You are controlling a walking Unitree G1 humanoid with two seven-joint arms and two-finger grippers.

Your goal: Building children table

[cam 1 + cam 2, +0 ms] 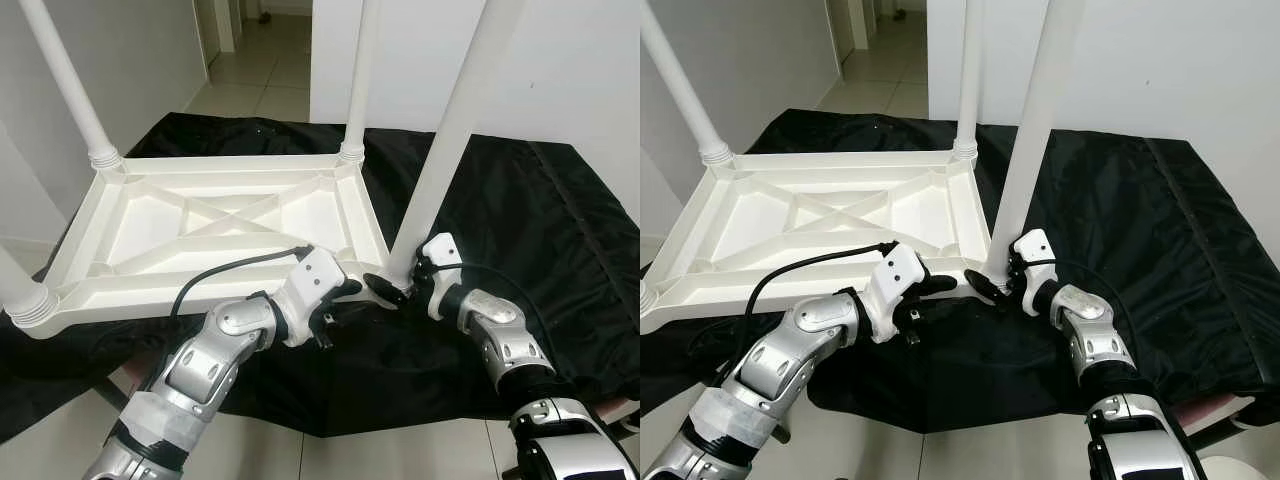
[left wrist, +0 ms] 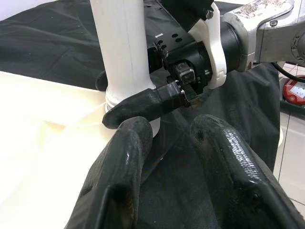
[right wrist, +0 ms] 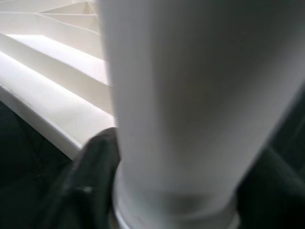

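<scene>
A white plastic children's table (image 1: 210,215) lies upside down on a black cloth, its legs pointing up. My right gripper (image 1: 395,285) is shut on the base of the near right leg (image 1: 450,130), where it meets the table's corner. In the right wrist view the leg (image 3: 190,95) stands between the dark fingers (image 3: 90,176). My left gripper (image 1: 350,290) hovers open just left of that corner, its fingers (image 2: 119,176) apart over the cloth with nothing between them. One right finger (image 2: 143,105) wraps the leg's foot (image 2: 121,43).
Three other legs stand in their sockets: far left (image 1: 65,85), far right (image 1: 360,80), near left (image 1: 20,295). The black cloth (image 1: 540,220) spreads right over a low platform. White walls stand close behind, and a tiled hallway (image 1: 260,85) opens at the back.
</scene>
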